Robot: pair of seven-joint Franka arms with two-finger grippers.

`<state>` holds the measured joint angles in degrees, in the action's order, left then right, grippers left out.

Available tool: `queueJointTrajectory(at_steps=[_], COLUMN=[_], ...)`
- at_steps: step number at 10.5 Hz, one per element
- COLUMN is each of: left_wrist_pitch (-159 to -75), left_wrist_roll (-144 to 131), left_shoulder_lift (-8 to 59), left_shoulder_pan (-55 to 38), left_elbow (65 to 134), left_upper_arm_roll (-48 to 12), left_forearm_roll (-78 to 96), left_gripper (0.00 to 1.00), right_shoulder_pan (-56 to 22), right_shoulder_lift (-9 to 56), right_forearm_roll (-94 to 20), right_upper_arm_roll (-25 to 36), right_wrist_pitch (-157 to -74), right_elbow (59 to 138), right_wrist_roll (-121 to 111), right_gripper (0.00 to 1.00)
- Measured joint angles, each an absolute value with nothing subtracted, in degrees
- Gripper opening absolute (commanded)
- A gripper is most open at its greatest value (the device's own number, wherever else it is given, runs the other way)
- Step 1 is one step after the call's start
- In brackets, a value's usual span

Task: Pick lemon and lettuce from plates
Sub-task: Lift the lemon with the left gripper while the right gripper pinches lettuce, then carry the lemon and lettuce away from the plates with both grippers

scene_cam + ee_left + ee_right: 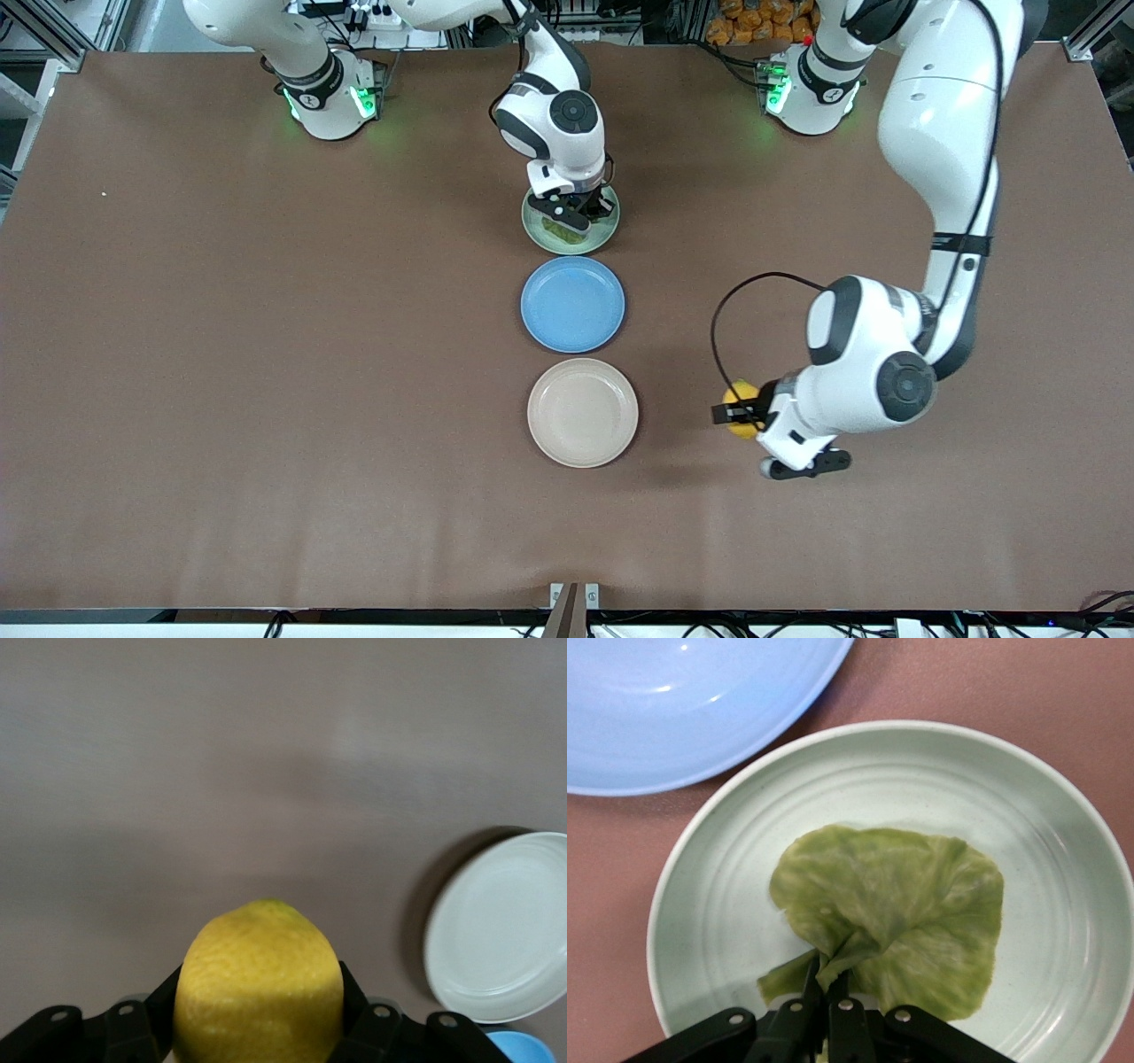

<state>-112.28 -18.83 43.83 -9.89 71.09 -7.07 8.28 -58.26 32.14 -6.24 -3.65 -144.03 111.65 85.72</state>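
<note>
My left gripper (737, 413) is shut on the yellow lemon (742, 398), held over bare table beside the beige-cream plate (582, 413), toward the left arm's end. In the left wrist view the lemon (259, 983) sits between the fingers and the beige plate (503, 930) lies off to one side. My right gripper (571, 215) is down in the mint green plate (602, 232), shut on the lettuce (563, 230). In the right wrist view the fingers pinch a fold of the green leaf (895, 912), which still spreads on the plate (726, 930).
A blue plate (572, 304) lies between the mint green and the beige plates; its rim shows in the right wrist view (682, 709). The three plates stand in a line down the table's middle. Brown table stretches toward both ends.
</note>
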Motion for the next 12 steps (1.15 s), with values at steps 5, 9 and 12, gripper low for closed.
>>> queueJointTrajectory(at_steps=[5,9,12], left_wrist_pitch=[-108.96,-108.67,-108.62], left_wrist_roll=[-17.1,-11.22,-11.05], left_shoulder_lift=[43.85,45.07,46.12], left_shoulder_pan=[-4.91,-1.56,-1.52], left_elbow=[73.07,76.0,78.37], left_upper_arm_roll=[-6.94,-6.78,-6.84], left_forearm_roll=[1.91,1.68,1.57], left_gripper=[0.44,0.44,0.44], right_shoulder_pan=[-58.21,-57.74,-56.92], right_shoulder_lift=[29.88,26.3,23.06], right_forearm_roll=[-5.59,-3.4,-3.21], right_upper_arm_roll=[-1.59,2.54,5.67], right_wrist_pitch=[-144.3,-143.33,-140.09], right_elbow=[110.69,110.61,110.56], right_wrist_roll=[85.93,83.33,77.53], right_gripper=[0.0,0.0,0.0])
